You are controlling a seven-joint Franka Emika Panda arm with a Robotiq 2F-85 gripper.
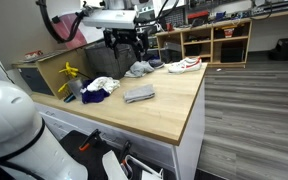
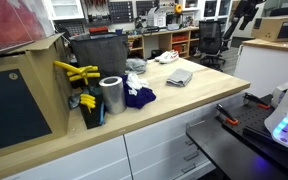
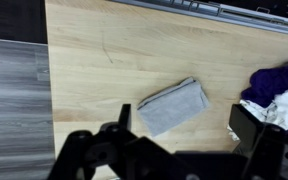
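Near the middle of the wrist view, the folded grey cloth [image 3: 174, 105] lies on the counter [image 3: 94, 60] under the gripper [image 3: 182, 122], jaws spread and empty; a shallow or off-centre pinch could catch one layer and unfold it, or snag the purple cloth [image 3: 274, 85] at right.

Light wooden surface [image 1: 164, 115]. Lying near the middle, a folded grey cloth [image 3: 174, 106]; just beside, a purple-and-white cloth heap [image 1: 99, 88]; towards the far end, a crumpled grey garment [image 1: 139, 69] and a white shoe [image 1: 184, 65].

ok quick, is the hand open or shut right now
Hand: open, holding nothing, hovering over the grey cloth.
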